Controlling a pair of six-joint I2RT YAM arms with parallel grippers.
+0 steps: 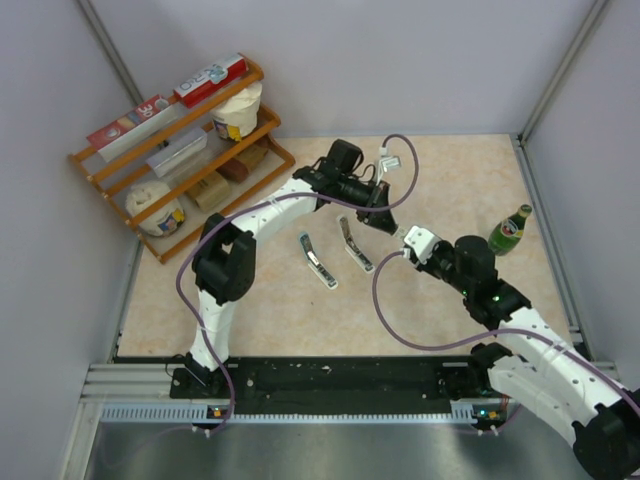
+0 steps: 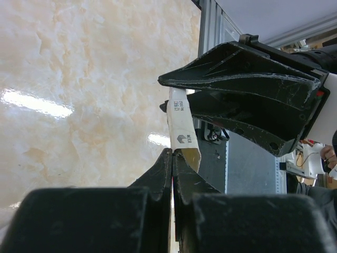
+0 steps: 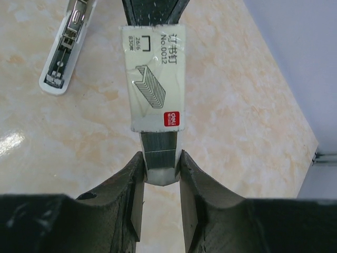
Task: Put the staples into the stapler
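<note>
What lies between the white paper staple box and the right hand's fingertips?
A grey metal strip of staples, sticking out of the white paper staple box; the right hand pinches its end. The right wrist view shows it.

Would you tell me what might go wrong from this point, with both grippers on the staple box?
The right gripper pinches only the tip of the grey staples poking from the box; they may slip or snap. The left gripper holds just the box's end, so a pull might drag it free.
</note>
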